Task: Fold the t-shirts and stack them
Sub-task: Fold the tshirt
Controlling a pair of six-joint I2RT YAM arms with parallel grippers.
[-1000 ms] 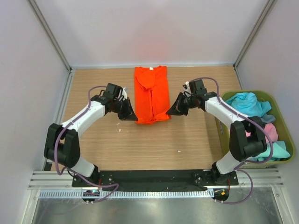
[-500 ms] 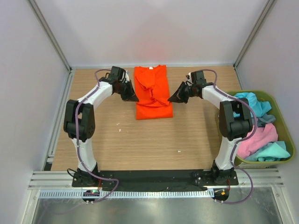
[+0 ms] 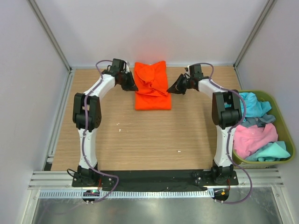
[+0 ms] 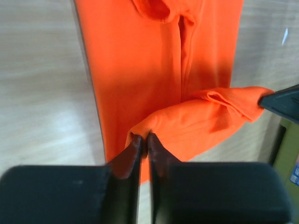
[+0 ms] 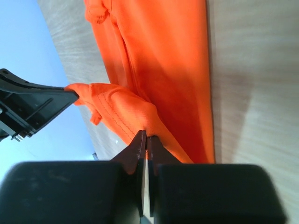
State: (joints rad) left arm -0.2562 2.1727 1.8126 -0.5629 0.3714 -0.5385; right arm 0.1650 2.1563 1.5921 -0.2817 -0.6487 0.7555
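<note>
The bright orange t-shirt lies folded lengthwise at the back middle of the table. My left gripper is shut on the shirt's near-left corner. My right gripper is shut on the near-right corner. Both hold the bottom hem lifted above the rest of the shirt, folded back toward the collar. Turquoise, pink and grey t-shirts lie crumpled in the bin.
The olive-green plastic bin stands at the table's right edge. Grey walls enclose the table on the left, back and right. Bare wood lies between the shirt and the arm bases.
Both grippers have moved away from me toward the back wall, carrying the orange shirt's bottom hem over its body. The shirt now looks shorter.
</note>
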